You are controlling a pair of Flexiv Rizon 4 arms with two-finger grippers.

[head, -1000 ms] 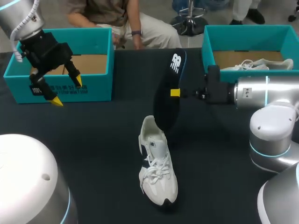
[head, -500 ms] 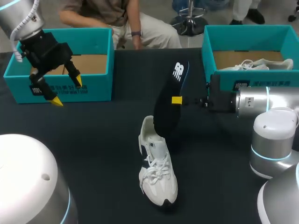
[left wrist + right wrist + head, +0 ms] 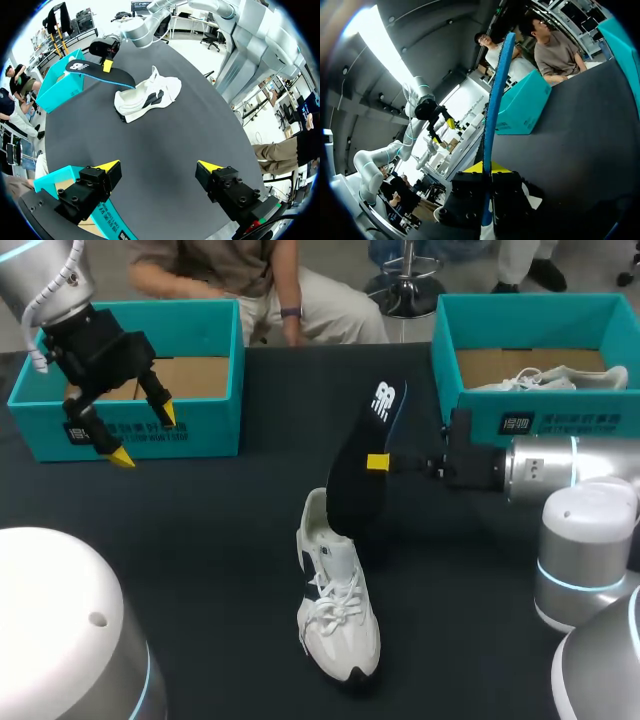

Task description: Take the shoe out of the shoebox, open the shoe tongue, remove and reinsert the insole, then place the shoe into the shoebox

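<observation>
Between the fingers of the right gripper sits the dark insole, clamped from both sides about midway along its length. The right wrist view shows it edge-on, a thin blue-edged blade rising straight out from between the two fingers. The insole stands steeply tilted, its logo end raised toward the far side and its lower end down at the heel opening of the shoe. Whether that end is inside the shoe or only touching its collar cannot be told. The shoe, white with a dark side mark and white laces, rests on its sole in the middle of the dark table, toe toward the near edge and heel toward the far one. The right arm comes in level from the right, just in front of the right shoebox, a teal box at the far right with a second shoe lying inside. Well apart, at the far left, the left gripper hangs with its fingers spread wide and nothing between them. It is above the near side of the left shoebox, also teal, whose brown cardboard floor shows.
</observation>
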